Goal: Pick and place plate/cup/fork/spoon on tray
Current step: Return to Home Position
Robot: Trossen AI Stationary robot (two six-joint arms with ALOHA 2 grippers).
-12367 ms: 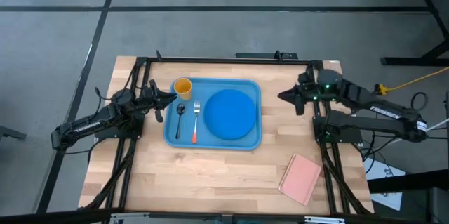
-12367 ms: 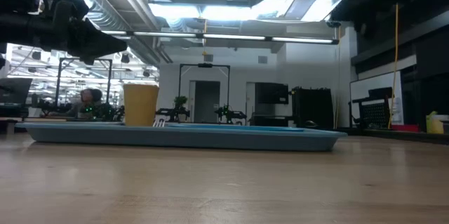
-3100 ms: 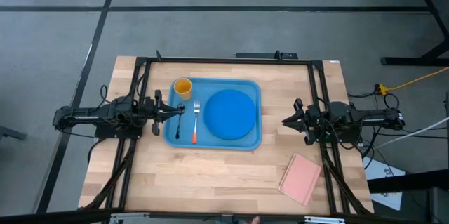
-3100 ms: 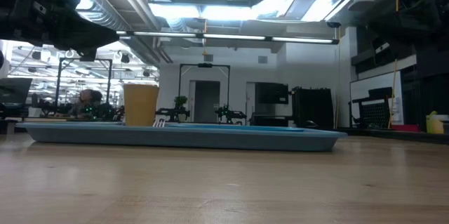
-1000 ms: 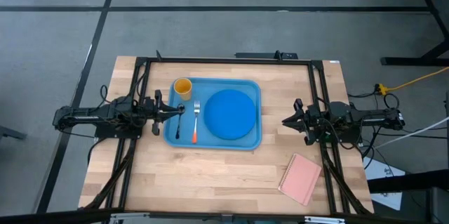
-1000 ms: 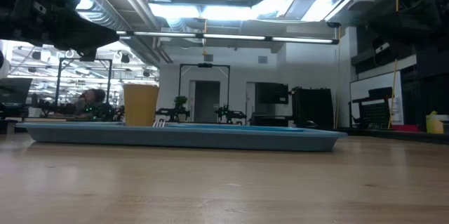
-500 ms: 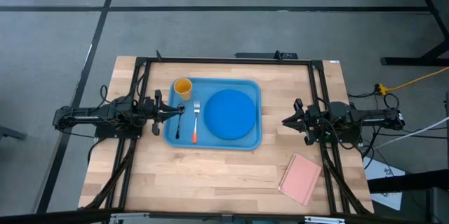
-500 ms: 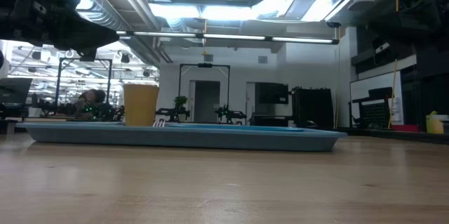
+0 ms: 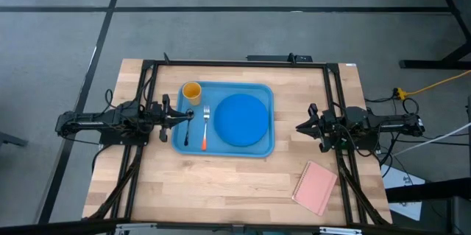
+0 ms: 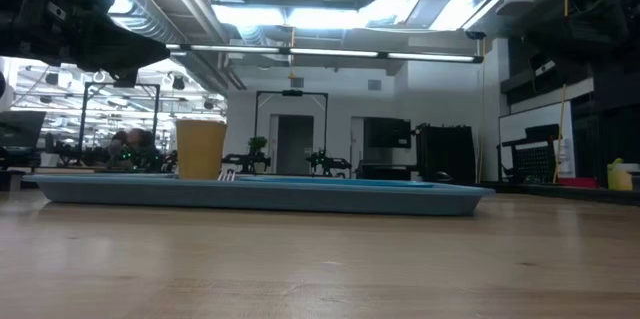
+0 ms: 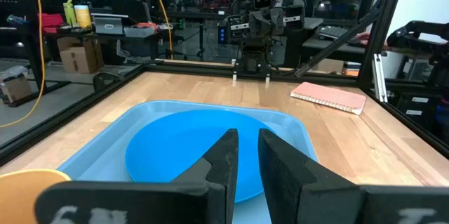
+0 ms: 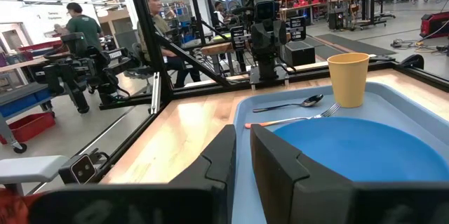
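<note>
So the tray (image 9: 224, 145) sat toward the far half of the worktop (image 9: 221, 191), a bit left of its middle, and everything was already on it. We saw the plate (image 9: 241, 119) lying flat and filling the tray's right part, the cup (image 9: 191, 91) standing upright in the tray's far left corner, and the fork (image 9: 205, 127) lying just left of the plate with its orange handle tip pointing to the near edge. The spoon (image 9: 188, 126) lay just left of the fork, right by the tray's left rim. The left claw (image 9: 180, 116) hovered at the tray's left rim, high over the spoon's bowl end, fingers nearly together with only a slim gap and nothing held. The right claw (image 9: 303, 126) hung over bare worktop between the tray's right rim and the right edge, also nearly closed with a thin gap and holding nothing. A pink book (image 9: 315, 187) lay near the near right corner, well apart from the tray. In the right wrist view we could also spot people (image 12: 161, 24) in the room beyond the worktop.
</note>
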